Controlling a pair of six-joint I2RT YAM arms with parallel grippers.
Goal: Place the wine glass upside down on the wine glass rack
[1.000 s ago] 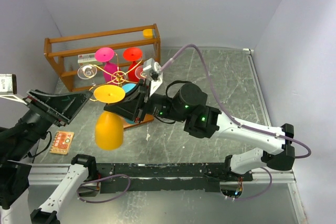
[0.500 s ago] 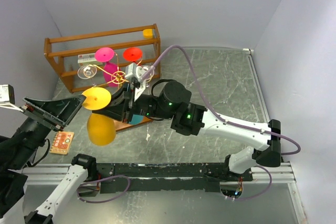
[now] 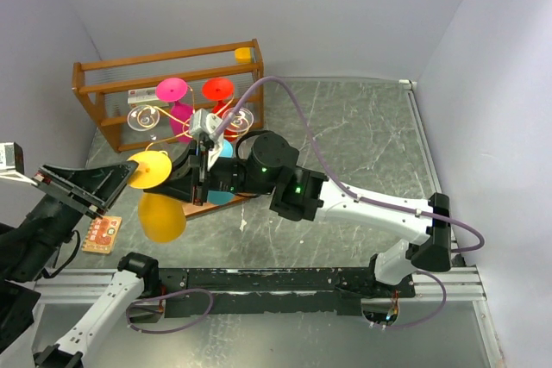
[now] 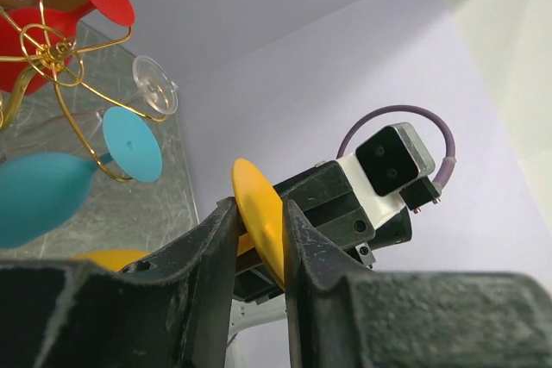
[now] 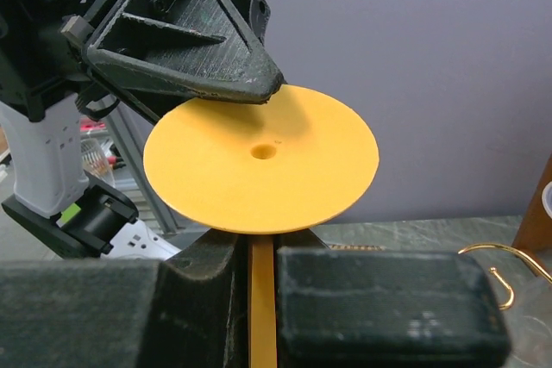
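Observation:
The yellow wine glass (image 3: 161, 217) hangs upside down left of the rack, its round foot (image 5: 259, 157) on top and its bowl below. My right gripper (image 5: 261, 273) is shut on its stem (image 5: 261, 316). My left gripper (image 4: 259, 221) reaches in from the left, and its jaws are closing on the rim of the foot (image 4: 259, 213). The gold wire wine glass rack (image 3: 185, 114) stands just behind, with pink (image 3: 172, 90), red (image 3: 218, 88), blue (image 4: 43, 196) and clear (image 4: 155, 84) glasses hanging on it.
An orange-brown wooden crate (image 3: 164, 62) stands behind the rack by the back wall. A small patterned card (image 3: 102, 232) lies on the table at the left, under my left arm. The right arm stretches across the middle of the marble table (image 3: 371, 144).
My right arm has carried the yellow glass leftward to the left gripper. The left jaws, wide apart a second ago, are closing on the glass's foot.

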